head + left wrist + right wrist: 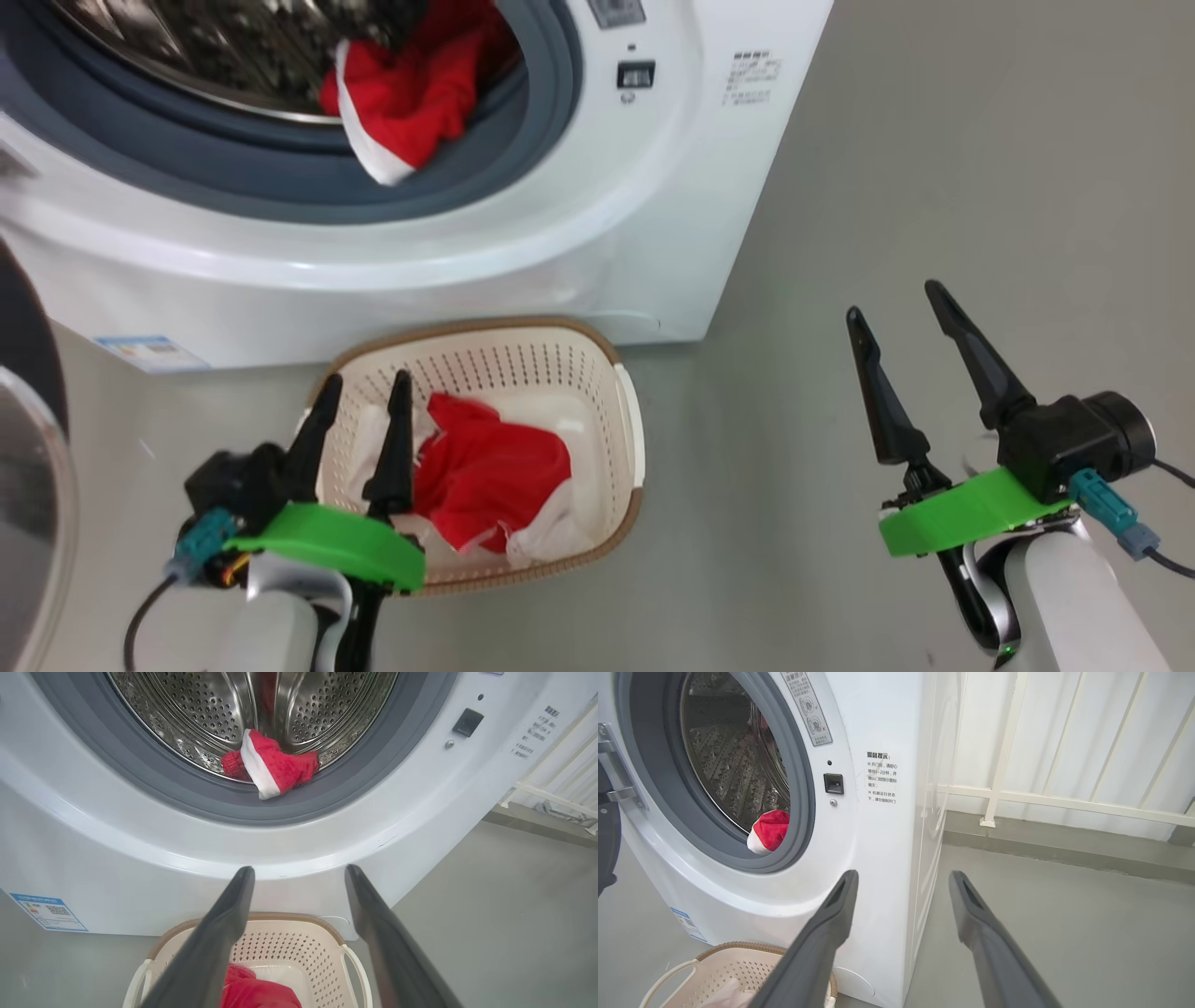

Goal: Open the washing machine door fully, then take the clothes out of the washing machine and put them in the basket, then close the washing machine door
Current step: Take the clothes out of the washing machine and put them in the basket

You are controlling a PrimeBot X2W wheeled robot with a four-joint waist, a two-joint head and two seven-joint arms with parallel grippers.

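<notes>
One red garment (411, 93), white-banded, lies at the drum's lip and droops onto the grey gasket (280, 177), up ahead of the left gripper (366, 380) fingertips. A second red garment (485, 476) lies crumpled in the basket (523, 366), just right of the left fingers. The basket sits on the floor (934, 140) just in front of the washing machine (560, 271). The left gripper hovers over the basket's left end, fingers parted, holding nothing. The right gripper (894, 299) is well apart, over bare floor, fingers spread wide and empty, the machine's right corner off their left side. The washing machine door (33, 504) stands open, left of the left fingers.
</notes>
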